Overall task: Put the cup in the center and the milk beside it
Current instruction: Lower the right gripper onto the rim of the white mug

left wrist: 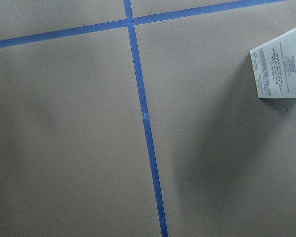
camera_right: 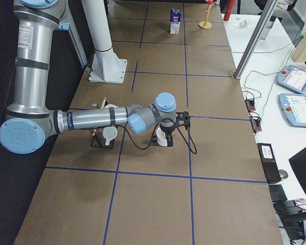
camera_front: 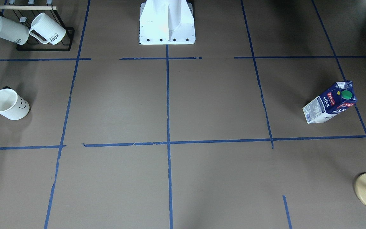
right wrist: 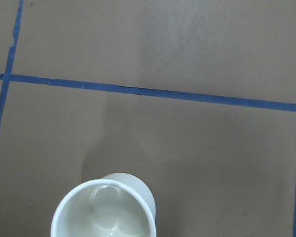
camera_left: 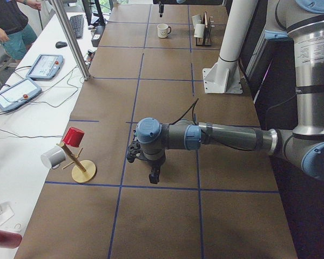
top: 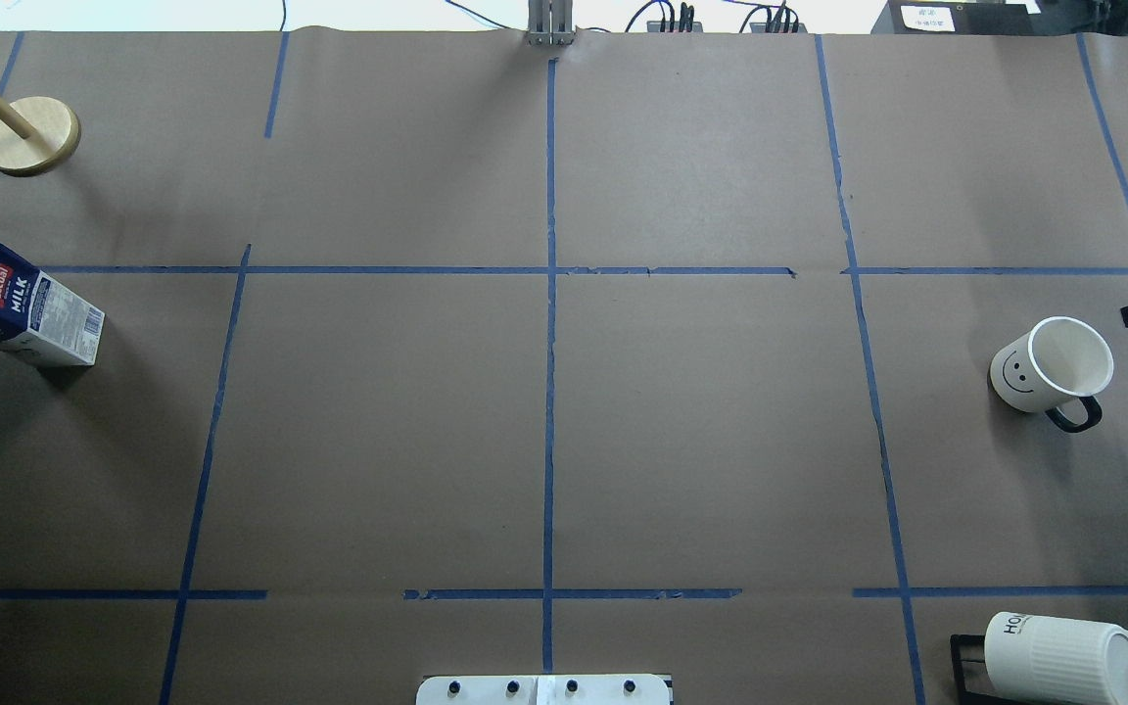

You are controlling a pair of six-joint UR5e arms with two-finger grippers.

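The cup (camera_right: pixel 160 142) is sitting just under the right pincer (camera_right: pixel 169 133) and the milk (top: pixel 25 308) is standing beside the left pincer (camera_left: pixel 144 164) (both are open), so dropping off-center is risking clipping the rim and tipping it.

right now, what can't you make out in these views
Left end effector: exterior left view only, too small.
Right end effector: cut off by the overhead view's right edge.
Milk: overhead view's left edge clips its top.
Cup: right wrist view's bottom edge cuts it; face unseen there.
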